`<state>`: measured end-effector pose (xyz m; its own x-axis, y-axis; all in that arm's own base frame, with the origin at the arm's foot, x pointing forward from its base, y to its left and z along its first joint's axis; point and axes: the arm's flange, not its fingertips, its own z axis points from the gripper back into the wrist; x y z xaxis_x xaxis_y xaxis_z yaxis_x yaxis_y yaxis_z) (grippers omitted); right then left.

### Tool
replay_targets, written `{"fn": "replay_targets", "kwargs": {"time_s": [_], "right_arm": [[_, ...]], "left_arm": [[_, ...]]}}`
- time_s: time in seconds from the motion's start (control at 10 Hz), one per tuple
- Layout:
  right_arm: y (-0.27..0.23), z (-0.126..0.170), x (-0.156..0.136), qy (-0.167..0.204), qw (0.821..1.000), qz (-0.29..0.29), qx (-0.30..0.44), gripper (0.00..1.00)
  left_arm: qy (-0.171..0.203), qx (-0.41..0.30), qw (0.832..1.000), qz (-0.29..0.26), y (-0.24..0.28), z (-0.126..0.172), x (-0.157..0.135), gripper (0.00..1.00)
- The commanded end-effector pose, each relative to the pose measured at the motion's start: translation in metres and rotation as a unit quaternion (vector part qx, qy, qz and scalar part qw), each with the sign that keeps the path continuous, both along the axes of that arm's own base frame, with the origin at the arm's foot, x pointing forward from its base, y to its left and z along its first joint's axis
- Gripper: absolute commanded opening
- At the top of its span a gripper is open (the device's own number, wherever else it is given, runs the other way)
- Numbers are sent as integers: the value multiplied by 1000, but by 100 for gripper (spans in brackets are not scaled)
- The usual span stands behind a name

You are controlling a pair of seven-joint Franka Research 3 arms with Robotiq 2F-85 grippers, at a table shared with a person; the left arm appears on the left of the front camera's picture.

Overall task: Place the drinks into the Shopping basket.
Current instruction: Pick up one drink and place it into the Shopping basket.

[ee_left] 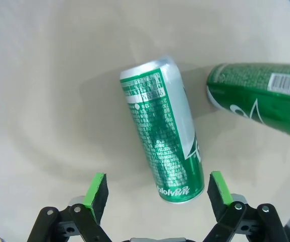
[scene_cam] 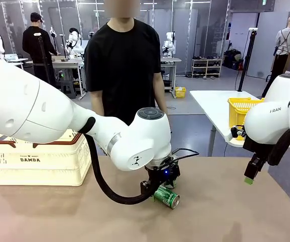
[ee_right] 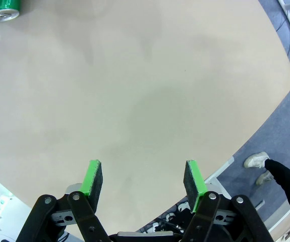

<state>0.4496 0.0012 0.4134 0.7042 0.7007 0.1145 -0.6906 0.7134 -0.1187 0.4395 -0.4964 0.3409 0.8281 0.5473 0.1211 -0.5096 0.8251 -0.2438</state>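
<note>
Your left end effector (ee_left: pixel 157 184) gapes wide over a green can (ee_left: pixel 165 131) lying on the table (ee_left: pixel 49 91), a second can (ee_left: pixel 261 93) beside it. Your right end effector (ee_right: pixel 142 176) hangs mostly open, empty; the basket (scene_cam: pixel 39 161) sits well apart from both.

So the left arm (scene_cam: pixel 34 111) is stretched right across the middle and bent downward, left gripper (ee_left: pixel 157 187) down low with jaws spread wide, not clamping anything. The right arm (scene_cam: pixel 271 121) hangs at its own side, right gripper (ee_right: pixel 143 181) lifted, pointing down, fingers parted, empty.
</note>
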Motion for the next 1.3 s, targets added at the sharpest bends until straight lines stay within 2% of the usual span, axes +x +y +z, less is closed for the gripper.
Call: {"fn": "replay_targets", "kwargs": {"time_s": [0.0,0.4,0.5,1.2], "right_arm": [[0,0,0,1,1000,0,0,81],[0,0,0,1,1000,0,0,81],[0,0,0,1,1000,0,0,81],[0,0,0,1,1000,0,0,81]], "left_arm": [[-6,1,999,51,-10,-1,3,100],[14,1,993,120,0,-4,10,100],[8,3,993,114,1,-5,11,100],[44,-13,989,141,6,-20,24,100]]}}
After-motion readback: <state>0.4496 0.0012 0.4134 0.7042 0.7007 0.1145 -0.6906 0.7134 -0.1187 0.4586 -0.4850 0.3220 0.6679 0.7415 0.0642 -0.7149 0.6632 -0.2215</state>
